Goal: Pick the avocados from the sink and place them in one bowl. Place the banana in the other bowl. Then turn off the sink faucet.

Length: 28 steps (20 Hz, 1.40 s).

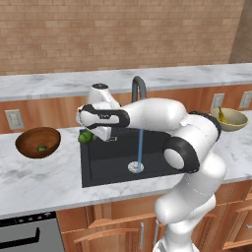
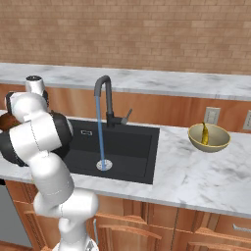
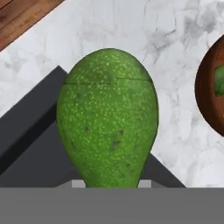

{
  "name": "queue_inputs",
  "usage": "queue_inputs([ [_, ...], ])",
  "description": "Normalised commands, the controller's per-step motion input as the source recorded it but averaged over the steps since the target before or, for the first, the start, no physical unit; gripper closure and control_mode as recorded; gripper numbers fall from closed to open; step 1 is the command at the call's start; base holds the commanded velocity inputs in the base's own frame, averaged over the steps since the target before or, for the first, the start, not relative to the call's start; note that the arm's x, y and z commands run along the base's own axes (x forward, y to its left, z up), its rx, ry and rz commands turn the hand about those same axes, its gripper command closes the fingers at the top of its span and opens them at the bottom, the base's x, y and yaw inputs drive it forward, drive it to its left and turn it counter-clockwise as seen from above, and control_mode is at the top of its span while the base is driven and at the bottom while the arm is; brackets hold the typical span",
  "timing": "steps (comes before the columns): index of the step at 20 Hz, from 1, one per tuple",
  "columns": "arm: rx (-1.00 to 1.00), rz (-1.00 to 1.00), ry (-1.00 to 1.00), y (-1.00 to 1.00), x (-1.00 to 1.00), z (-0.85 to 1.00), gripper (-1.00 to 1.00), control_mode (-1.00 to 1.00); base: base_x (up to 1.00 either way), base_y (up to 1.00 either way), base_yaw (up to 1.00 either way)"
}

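Observation:
My gripper (image 1: 88, 136) is shut on a green avocado (image 1: 85, 137), held just above the left rim of the black sink (image 1: 113, 162). In the hand view this avocado (image 3: 108, 118) hangs over the sink's corner (image 3: 26, 131) and the marble counter. To the left stands the dark brown bowl (image 1: 29, 151), also at the hand view's right edge (image 3: 209, 109), with a second avocado (image 1: 42, 147) inside. The banana (image 2: 204, 133) lies in the pale bowl (image 2: 219, 142) on the right counter. Water (image 2: 101, 132) runs from the faucet (image 2: 104, 90) onto the drain.
The arm reaches leftward across the sink in front of the faucet (image 1: 139, 87). The pale bowl (image 1: 238, 125) stands far right. A raised back counter and brick wall lie behind. Wall sockets (image 1: 14, 119) sit on the wooden backsplash. A dark appliance (image 1: 29, 235) is below the left counter.

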Motion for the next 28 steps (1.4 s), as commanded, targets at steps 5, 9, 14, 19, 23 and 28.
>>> queue_inputs([
  [5, 0.04, -0.08, 0.03, 0.24, 0.25, 0.07, 1.00, -1.00, 0.00, 0.00, 0.00],
  [9, 0.04, -0.09, 0.02, 0.20, 0.22, 0.13, 1.00, -1.00, 0.00, 0.00, 0.00],
  [14, 0.03, -0.09, 0.01, 0.24, 0.14, 0.17, 1.00, -1.00, 0.00, 0.00, 0.00],
  [19, 0.00, -0.09, 0.03, 0.43, 0.06, 0.13, 1.00, -1.00, 0.00, 0.00, 0.00],
  [23, 0.00, -0.07, 0.06, 0.56, 0.00, 0.00, 1.00, -1.00, 0.00, 0.00, 0.00],
  [28, 0.00, -0.03, 0.10, 0.42, 0.11, -0.04, 1.00, -1.00, 0.00, 0.00, 0.00],
])
